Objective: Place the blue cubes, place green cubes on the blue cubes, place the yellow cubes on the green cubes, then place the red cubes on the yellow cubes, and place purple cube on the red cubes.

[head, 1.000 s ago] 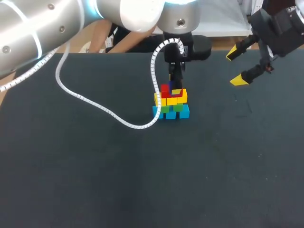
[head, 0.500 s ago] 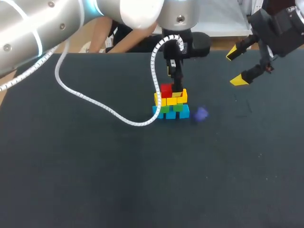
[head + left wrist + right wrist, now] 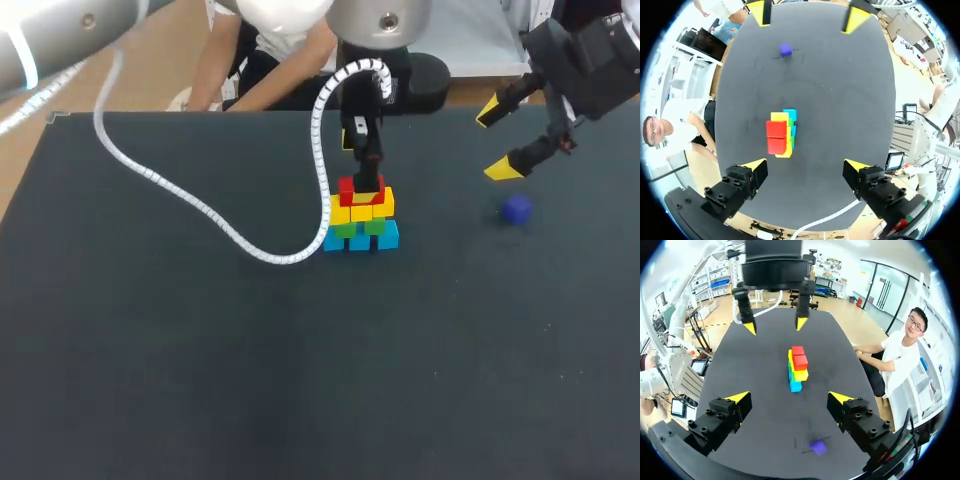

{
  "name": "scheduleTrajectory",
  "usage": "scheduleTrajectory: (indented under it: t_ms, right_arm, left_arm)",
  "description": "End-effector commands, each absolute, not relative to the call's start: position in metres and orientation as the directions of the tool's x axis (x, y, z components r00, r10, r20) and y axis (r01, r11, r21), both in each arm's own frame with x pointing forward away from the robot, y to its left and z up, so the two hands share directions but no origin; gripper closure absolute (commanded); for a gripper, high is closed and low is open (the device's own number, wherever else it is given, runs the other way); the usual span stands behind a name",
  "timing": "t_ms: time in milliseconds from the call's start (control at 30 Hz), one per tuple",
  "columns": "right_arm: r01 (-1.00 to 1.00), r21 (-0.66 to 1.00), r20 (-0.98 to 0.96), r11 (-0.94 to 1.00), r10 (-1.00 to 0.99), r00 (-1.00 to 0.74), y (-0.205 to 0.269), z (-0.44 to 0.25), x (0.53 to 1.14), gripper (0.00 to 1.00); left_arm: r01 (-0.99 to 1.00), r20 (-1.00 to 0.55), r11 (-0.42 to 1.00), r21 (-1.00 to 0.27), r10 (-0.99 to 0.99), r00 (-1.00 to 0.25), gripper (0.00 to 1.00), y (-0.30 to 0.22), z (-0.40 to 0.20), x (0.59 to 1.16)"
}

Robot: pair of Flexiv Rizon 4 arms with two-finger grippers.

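On the table near the right gripper, well apart from the stack, lies the purple cube. Both grippers gape empty, the left gripper above the stack. The cube looks light, rigid and slick, so pinch two flat opposite faces.

dark grey desk: matt | stack of blue, green, yellow and red cubes: smooth, satin | silver left arm: glossy | white spiral cable: ribbed plastic
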State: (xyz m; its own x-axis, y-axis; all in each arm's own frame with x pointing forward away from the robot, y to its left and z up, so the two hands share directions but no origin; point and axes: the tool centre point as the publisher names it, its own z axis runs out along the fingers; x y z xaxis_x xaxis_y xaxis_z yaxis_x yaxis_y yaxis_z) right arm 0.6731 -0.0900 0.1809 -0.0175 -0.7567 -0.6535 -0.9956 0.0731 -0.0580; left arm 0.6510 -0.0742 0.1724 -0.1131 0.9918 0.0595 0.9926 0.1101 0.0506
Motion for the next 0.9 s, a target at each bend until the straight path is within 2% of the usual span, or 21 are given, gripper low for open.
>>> scheduleTrajectory:
  t_ms: [33, 267, 533, 767, 900]
  right_arm:
    - [-0.996, -0.058, -0.655, 0.073, -0.755, -0.017, -0.09, 0.181, 0.673, 0.0]
    - [-0.996, -0.058, -0.655, 0.073, -0.755, -0.017, -0.09, 0.181, 0.673, 0.0]
    - [-0.996, -0.058, -0.655, 0.073, -0.755, -0.017, -0.09, 0.181, 0.673, 0.0]
    - [-0.996, -0.058, -0.655, 0.073, -0.755, -0.017, -0.09, 0.181, 0.673, 0.0]
    - [-0.996, -0.058, -0.655, 0.073, -0.755, -0.017, -0.09, 0.181, 0.673, 0.0]
  left_arm:
    - [0.99, 0.031, 0.102, 0.095, 0.994, -0.105, 0.0, -0.069, 0.173, 0.645]
    - [0.987, 0.028, 0.088, 0.138, 0.995, -0.092, 0.0, -0.067, 0.184, 0.649]
    - [0.981, -0.097, 0.088, 0.174, 0.993, -0.072, 0.0, -0.035, 0.191, 0.65]
    - [0.973, -0.081, 0.126, 0.195, 0.99, -0.112, 0.0, -0.011, 0.2, 0.649]
    - [0.969, -0.161, 0.131, 0.209, 0.982, -0.098, 0.0, 0.004, 0.202, 0.65]
